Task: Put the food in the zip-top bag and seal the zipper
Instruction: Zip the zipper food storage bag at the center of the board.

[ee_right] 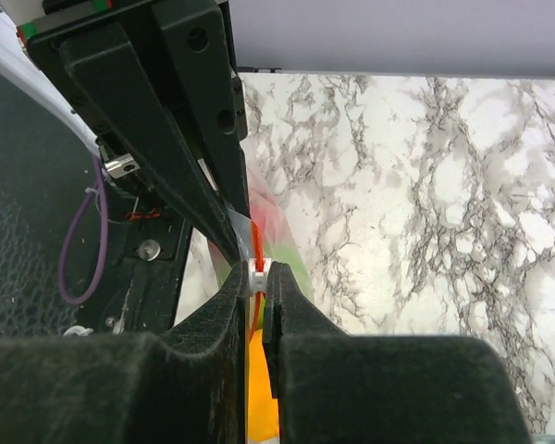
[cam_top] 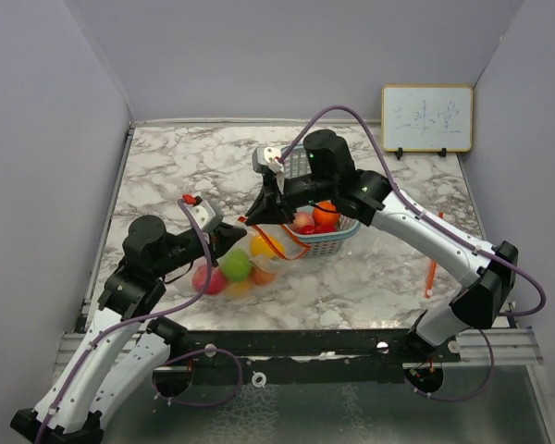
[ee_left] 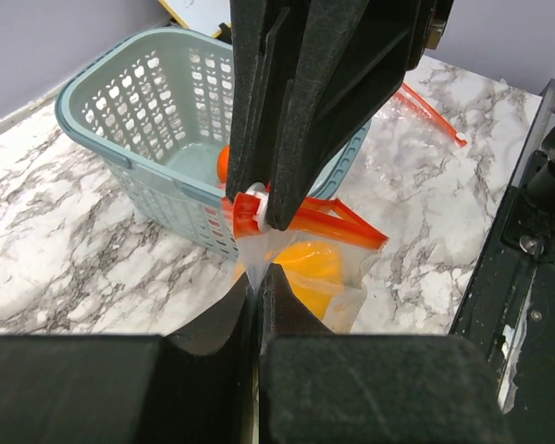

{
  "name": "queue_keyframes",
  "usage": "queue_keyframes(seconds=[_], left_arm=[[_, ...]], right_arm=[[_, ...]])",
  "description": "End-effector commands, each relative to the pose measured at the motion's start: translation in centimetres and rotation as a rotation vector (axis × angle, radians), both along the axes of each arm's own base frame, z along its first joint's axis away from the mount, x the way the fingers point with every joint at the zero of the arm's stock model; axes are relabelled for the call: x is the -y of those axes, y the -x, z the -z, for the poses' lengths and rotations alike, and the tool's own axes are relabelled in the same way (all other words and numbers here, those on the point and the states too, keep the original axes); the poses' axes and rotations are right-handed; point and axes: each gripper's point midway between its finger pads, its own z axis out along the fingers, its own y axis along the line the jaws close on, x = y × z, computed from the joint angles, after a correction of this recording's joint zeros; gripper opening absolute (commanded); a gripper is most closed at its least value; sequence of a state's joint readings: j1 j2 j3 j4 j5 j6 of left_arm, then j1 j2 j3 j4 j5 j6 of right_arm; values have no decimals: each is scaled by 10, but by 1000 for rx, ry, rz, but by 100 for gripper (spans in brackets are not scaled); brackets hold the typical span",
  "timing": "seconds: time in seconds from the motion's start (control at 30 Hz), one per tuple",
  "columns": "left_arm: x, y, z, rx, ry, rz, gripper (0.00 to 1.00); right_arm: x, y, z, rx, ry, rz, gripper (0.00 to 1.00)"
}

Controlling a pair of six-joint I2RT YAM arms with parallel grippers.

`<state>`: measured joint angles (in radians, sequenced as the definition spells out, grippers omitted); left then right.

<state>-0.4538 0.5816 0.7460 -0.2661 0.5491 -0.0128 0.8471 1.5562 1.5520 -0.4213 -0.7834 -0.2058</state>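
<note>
Left gripper (ee_left: 259, 282) first, closest to its own wrist lens: its jaws are pinching fully closed on the clear plastic of the zip-top bag (ee_left: 347, 282), just under the corner of the zipper (ee_left: 338, 222). Toy fruits (cam_top: 238, 266) in red, green, yellow and orange are sitting inside the bag, just below those jaws, on the marble table (cam_top: 166, 166). Right gripper (ee_right: 256, 275) is meeting it tip to tip from the opposite side, its jaws clamping tight around the white slider (ee_right: 256, 269) on the zipper. Right of those jaws, the teal basket (cam_top: 331, 247) is holding an orange fruit (cam_top: 326, 214) beside red ones. Far beyond both jaws, a whiteboard (cam_top: 426, 118) is leaning against the back wall.
</note>
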Motion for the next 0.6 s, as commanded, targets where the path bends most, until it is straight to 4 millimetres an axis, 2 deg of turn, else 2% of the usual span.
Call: queue_keyframes(seconds=[0.0,0.23,0.37,0.57], left_arm=[[-9,2,-43,116,49,-45,0],[-21,-1,-56,160,53,-116,0],[-29,-4,-64,183,46,-168,0],[-62,-19,-70,222,10,-368,0]], right_arm=[[6,-26,10,11,34,100,2],[6,-18,21,-11,55,23,2],[10,-23,33,-6,85,48,2],[23,-31,41,-5,97,84,2]])
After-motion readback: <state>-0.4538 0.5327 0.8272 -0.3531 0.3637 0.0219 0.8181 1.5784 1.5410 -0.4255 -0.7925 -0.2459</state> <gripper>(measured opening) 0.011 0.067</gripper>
